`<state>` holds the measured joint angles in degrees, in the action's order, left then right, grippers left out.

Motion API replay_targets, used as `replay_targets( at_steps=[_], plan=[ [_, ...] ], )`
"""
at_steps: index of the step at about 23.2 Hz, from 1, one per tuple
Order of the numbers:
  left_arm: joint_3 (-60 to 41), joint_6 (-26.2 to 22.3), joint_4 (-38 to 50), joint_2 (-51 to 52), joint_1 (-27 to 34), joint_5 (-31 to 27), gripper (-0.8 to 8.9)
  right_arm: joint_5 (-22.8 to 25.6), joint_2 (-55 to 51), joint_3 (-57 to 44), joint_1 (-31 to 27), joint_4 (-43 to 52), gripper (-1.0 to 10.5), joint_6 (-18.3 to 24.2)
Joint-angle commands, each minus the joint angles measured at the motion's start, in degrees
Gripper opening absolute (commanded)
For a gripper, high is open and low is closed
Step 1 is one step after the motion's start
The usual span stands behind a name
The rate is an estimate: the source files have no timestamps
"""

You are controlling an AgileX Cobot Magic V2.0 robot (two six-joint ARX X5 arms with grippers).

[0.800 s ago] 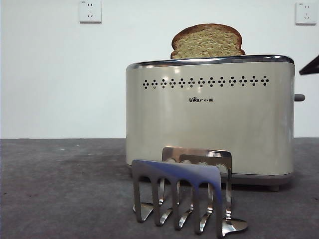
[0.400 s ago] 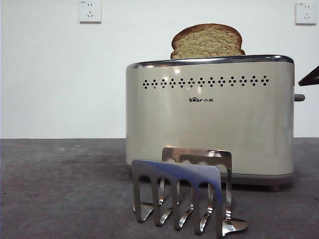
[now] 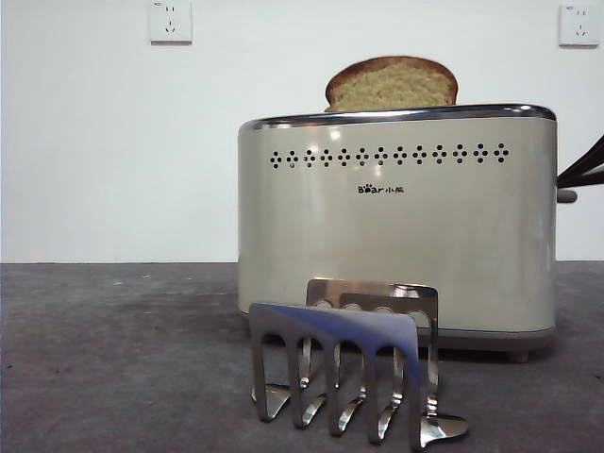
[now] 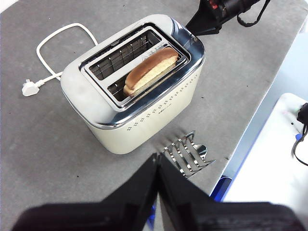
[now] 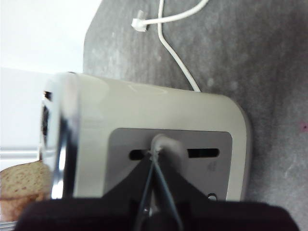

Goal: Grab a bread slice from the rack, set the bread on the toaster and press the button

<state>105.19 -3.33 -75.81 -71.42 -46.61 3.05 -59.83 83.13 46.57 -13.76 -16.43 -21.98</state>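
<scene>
The toaster stands on the grey bench, and everything else is placed from it. The slice of bread sits upright in one of its two slots, only the domed top and dark crust showing above the chrome rim in the front view; the left wrist view shows it in the slot nearer the vent-hole side, with the other slot bare. The rack stands on the bench just in front of the toaster's logo side, apart from it, with nothing in its slots. At the toaster's narrow end, the button projects from a grey panel, and the right pincer is right at it: its two black jaws are pressed together to a point, and the tip touches the knob. In the front view the same pincer shows as a dark tip at the toaster's end, just above the knob. The left pincer hangs high above the bench on the rack's side of the toaster, well apart from both, its jaws closed against each other and gripping nothing. A white cord with its plug lies loose on the bench on the toaster's far side from the rack
</scene>
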Motion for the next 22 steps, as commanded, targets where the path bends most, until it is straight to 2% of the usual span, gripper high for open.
replay_targets(
  at_steps=[1, 16, 22],
  plan=[
    [-0.4, 0.6, 0.2, 0.1, 0.2, 0.2, -0.08, 1.8, 1.6, 0.1, 0.3, 0.1, -0.1, 0.8],
    [-0.4, 0.3, 0.2, 0.1, 0.5, 0.0, -0.08, 6.3, 4.9, 0.1, 0.3, -3.0, -0.1, 1.6],
    [-0.4, 0.3, 0.2, 0.1, 0.6, 0.0, -0.08, 7.9, 8.5, 0.1, 0.3, -5.0, -0.1, 3.9]
  ],
)
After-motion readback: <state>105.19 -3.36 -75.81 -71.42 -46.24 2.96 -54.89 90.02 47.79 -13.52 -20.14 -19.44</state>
